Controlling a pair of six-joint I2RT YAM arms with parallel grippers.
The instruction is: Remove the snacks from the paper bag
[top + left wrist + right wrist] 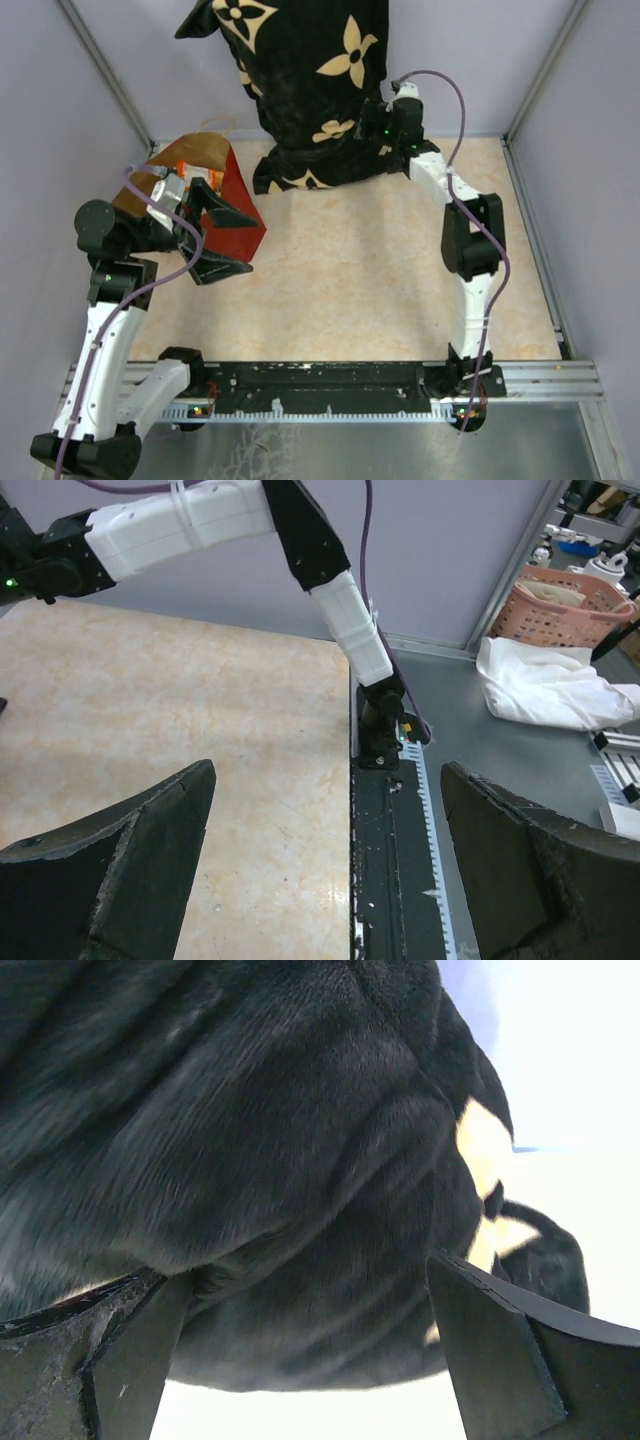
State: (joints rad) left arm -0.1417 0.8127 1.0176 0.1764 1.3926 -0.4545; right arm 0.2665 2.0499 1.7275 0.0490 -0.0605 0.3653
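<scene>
The paper bag [205, 160], brown with a red lower side, lies at the table's left with its red part [238, 205] toward the middle. My left gripper [225, 243] hovers just in front of it, open, with nothing between its fingers [120, 870]; its wrist view looks over bare table toward the front rail. An orange snack package is visible; the left wrist hides part of the bag's mouth. My right gripper [374, 128] is at the back, pressed up to the black flowered blanket [300, 80]. It is open, and black fabric [300, 1160] fills the view beyond its fingertips [510, 1360].
A black rail [330, 378] runs along the table's front edge, with both arm bases on it. Grey walls and metal posts close in the left, back and right. Off the table, a pink basket [570, 600] and white cloth [550, 690] lie to the right.
</scene>
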